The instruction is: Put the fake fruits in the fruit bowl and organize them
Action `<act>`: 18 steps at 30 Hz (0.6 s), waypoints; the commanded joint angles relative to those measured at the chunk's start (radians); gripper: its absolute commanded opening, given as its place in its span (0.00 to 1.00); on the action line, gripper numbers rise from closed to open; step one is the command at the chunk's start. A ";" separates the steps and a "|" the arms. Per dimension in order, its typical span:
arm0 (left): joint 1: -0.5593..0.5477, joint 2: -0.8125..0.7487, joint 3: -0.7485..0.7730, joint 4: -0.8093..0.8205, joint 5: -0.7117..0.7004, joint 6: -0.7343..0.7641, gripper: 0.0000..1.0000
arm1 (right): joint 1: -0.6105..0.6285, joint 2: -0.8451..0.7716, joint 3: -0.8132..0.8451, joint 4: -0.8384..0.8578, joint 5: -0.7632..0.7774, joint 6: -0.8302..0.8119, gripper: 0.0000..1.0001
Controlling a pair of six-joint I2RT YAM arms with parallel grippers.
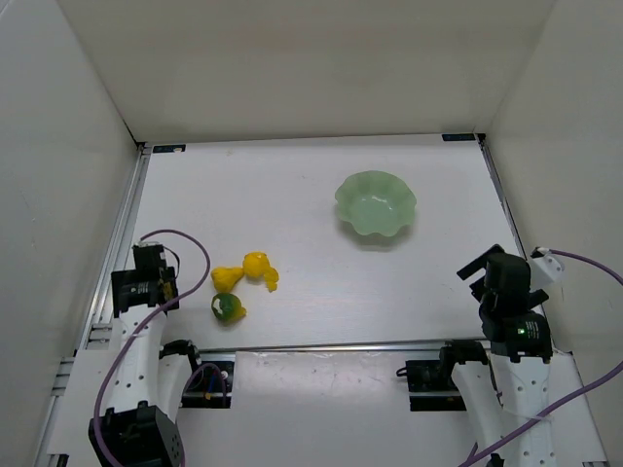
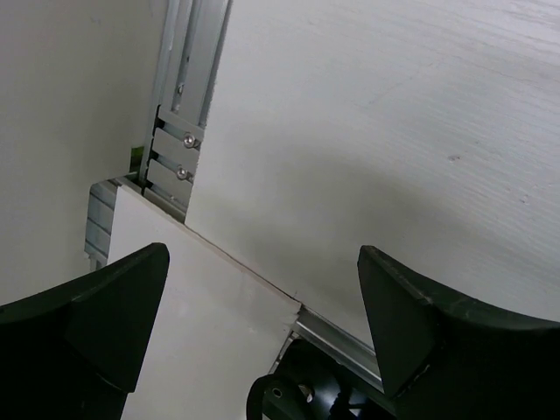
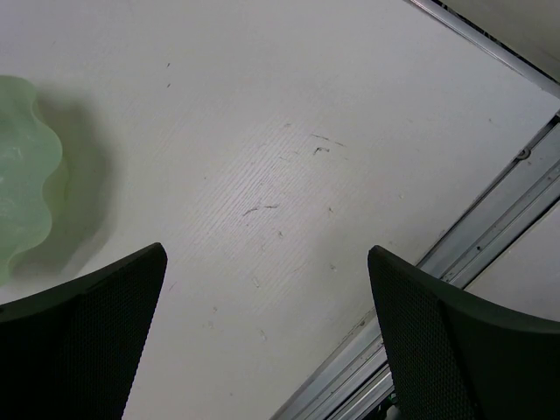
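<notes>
A white table point(image 1: 321, 292) is filling the middle of the top view, with plain white walls point(image 1: 58, 146) rising along its left, far and right sides and two small dark marks point(image 1: 168, 148) sitting at its far corners. Silver metal rails point(image 1: 122, 243) are running down the left and right edges of the frame and across the bottom. A few fine dark scratches point(image 3: 262, 209) are showing on the tabletop in the middle of the right wrist view, while two screws point(image 2: 187, 138) are sitting in a rail bracket at the upper left of the left wrist view.
</notes>
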 commanded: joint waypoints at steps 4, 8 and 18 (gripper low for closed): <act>-0.025 0.061 0.211 -0.069 0.305 0.161 1.00 | 0.000 0.027 0.004 0.028 -0.052 -0.055 1.00; -0.152 0.256 0.464 -0.230 0.551 0.233 1.00 | 0.000 0.085 0.004 0.047 -0.106 -0.089 1.00; -0.560 0.568 0.484 -0.139 0.401 0.310 1.00 | 0.009 0.112 0.004 0.047 -0.125 -0.098 1.00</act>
